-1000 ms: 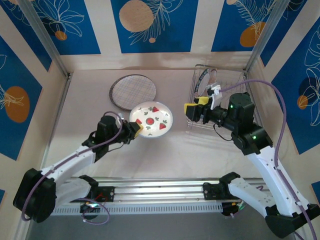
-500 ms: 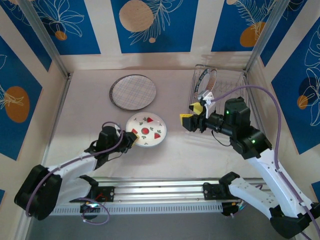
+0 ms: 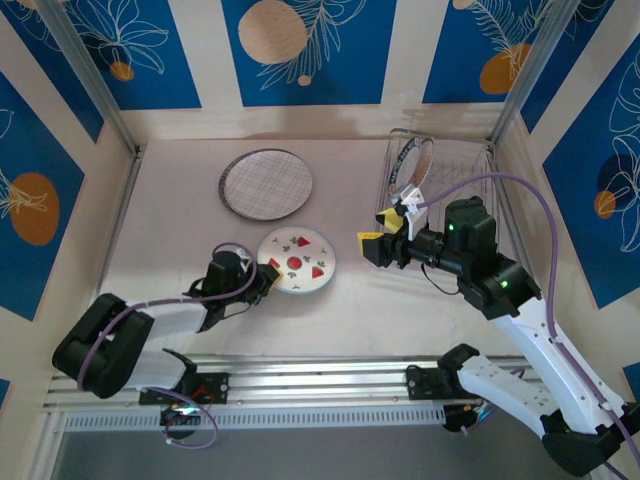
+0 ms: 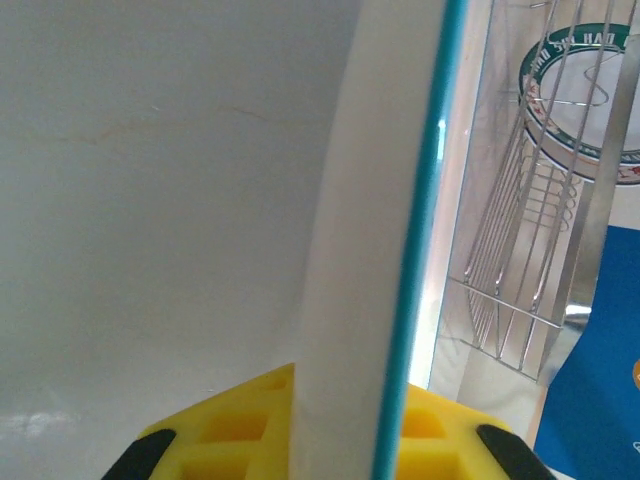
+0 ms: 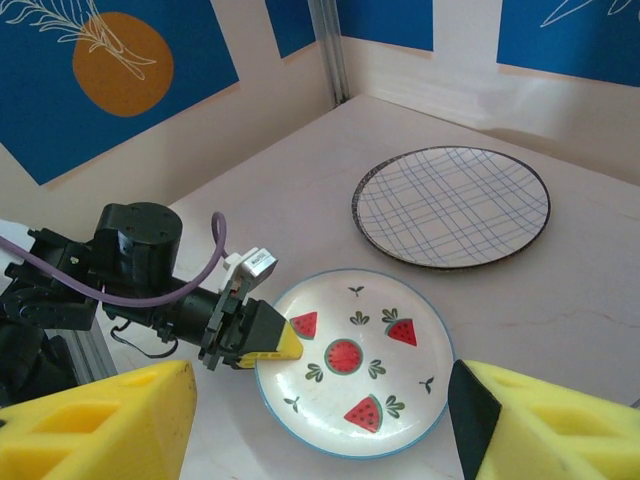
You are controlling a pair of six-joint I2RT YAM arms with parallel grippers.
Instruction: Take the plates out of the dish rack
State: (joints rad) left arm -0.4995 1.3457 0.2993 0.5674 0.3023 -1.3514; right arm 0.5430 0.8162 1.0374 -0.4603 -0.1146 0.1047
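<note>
Pale beige tabletop (image 3: 170, 220) fills the middle of the overhead view, walled in by blue panels with orange circles and white leaf outlines. From the lower left of that frame the left arm stretches low across the surface toward the centre. Its end, the left gripper (image 3: 268, 272), is clamped on the near-left rim of the fruit plate (image 3: 303, 260). The left wrist camera shows the plate's white, teal-edged rim running up between the two yellow pads (image 4: 225, 435). This plate, white with red watermelon marks and small green sprigs, sits just below the middle of the overhead frame. It looks close to flat and very low; I cannot tell whether it rests fully on the table.

Just above it and a little to the left lies the crosshatched plate (image 3: 266, 184), flat on the table and apart from the fruit plate, with a clear strip of tabletop between them in the right wrist view.

Right of centre, the right gripper (image 3: 378, 232) hangs above the table with its yellow fingers spread wide and nothing between them; its wrist camera looks down on both plates from between those fingers.

Farther right, in the upper right corner of the table, stands the dish rack (image 3: 480, 165). One plate with a lettered rim (image 3: 413, 163) stands upright at its left end, seen through the wires from the left wrist camera.
</note>
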